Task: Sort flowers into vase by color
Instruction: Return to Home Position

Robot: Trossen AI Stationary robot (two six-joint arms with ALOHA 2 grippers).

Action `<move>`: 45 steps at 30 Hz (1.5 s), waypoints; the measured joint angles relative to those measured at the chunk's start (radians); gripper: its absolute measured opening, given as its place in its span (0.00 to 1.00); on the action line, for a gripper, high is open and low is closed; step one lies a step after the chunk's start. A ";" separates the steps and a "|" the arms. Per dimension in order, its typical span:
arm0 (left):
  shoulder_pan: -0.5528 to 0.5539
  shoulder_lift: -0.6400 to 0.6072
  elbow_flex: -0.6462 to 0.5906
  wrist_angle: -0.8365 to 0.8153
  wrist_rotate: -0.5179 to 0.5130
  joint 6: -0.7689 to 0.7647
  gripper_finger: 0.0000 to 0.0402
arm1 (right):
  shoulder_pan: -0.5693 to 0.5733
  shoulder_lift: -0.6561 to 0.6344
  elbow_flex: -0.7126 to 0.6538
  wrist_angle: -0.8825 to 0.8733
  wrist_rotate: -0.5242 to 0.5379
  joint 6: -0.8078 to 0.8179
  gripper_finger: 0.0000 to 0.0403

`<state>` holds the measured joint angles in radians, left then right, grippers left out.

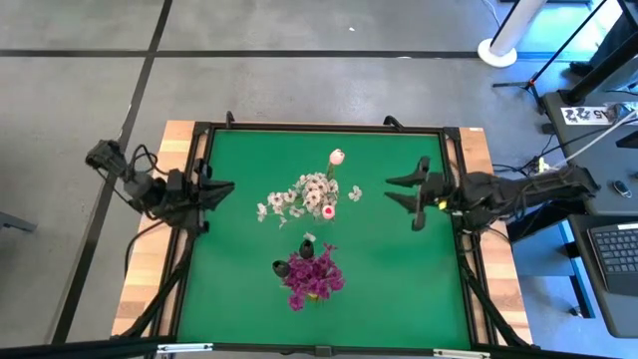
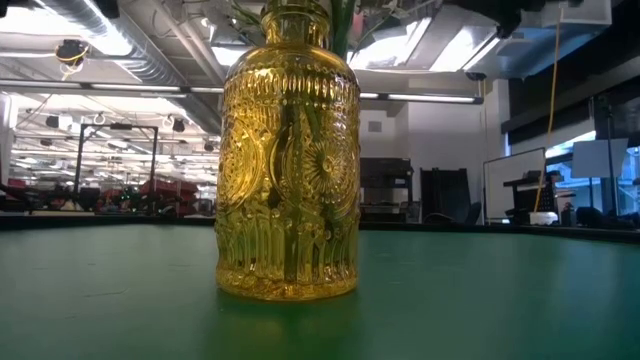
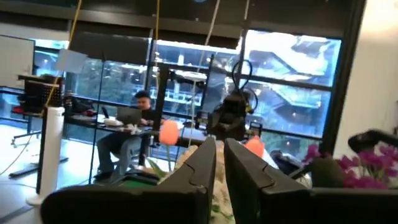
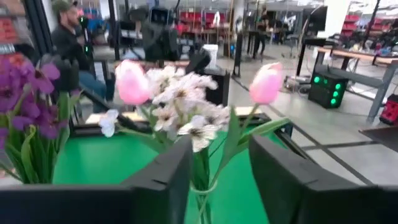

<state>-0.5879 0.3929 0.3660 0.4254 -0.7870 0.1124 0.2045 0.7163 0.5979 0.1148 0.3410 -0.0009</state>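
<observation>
A bunch of white blossoms (image 1: 314, 192) with two pale pink tulips (image 1: 337, 157) stands mid-table. In the right wrist view its stems sit in a clear vase neck (image 4: 200, 190). Nearer the near edge stands a bunch of magenta-purple sprigs (image 1: 315, 277) with dark buds (image 1: 281, 267). The low view shows a golden glass vase (image 2: 288, 160) with green stems rising from its neck. My left gripper (image 1: 227, 186) hovers at the table's left side, shut and holding nothing. My right gripper (image 1: 396, 189) hovers at the right side, open, facing the white bunch (image 4: 186, 102).
A black frame (image 1: 319, 128) edges the green table top, and wooden boards show beyond it at left and right. Bare green surface lies between each gripper and the flowers. People sit at desks in the room beyond the table (image 3: 134, 118).
</observation>
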 joint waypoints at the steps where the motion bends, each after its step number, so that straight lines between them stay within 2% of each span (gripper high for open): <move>1: 0.028 -0.012 0.000 -0.017 0.026 -0.018 0.07 | -0.010 -0.026 -0.021 0.005 -0.016 0.006 0.34; 5: 0.126 -0.057 0.000 -0.074 0.184 -0.085 0.02 | -0.030 -0.133 -0.132 0.011 -0.047 0.036 0.21; 9: 0.186 -0.093 0.000 -0.189 0.189 -0.160 0.01 | -0.029 -0.271 -0.276 0.093 -0.047 0.064 0.10; 12: 0.216 -0.102 -0.033 -0.207 0.201 -0.188 0.00 | -0.029 -0.383 -0.388 0.174 -0.070 0.069 0.03; 16: 0.240 -0.136 -0.094 -0.197 0.235 -0.204 0.00 | -0.029 -0.525 -0.507 0.246 -0.073 0.073 0.02; 22: 0.275 -0.210 -0.214 -0.154 0.233 -0.249 0.00 | -0.028 -0.679 -0.585 0.176 -0.080 0.078 0.01; 31: 0.283 -0.307 -0.359 -0.088 0.262 -0.284 0.00 | -0.028 -0.714 -0.586 0.041 -0.078 0.098 0.02; 42: 0.283 -0.316 -0.359 -0.247 0.285 -0.329 0.00 | -0.028 -0.713 -0.588 -0.049 -0.067 0.098 0.02; 45: 0.283 -0.316 -0.359 -0.319 0.285 -0.355 0.00 | -0.028 -0.712 -0.588 -0.056 -0.122 0.077 0.01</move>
<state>-0.3050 0.0768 0.0071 0.1066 -0.5022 -0.2422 0.1761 0.0040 0.0097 0.0584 0.2193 0.0757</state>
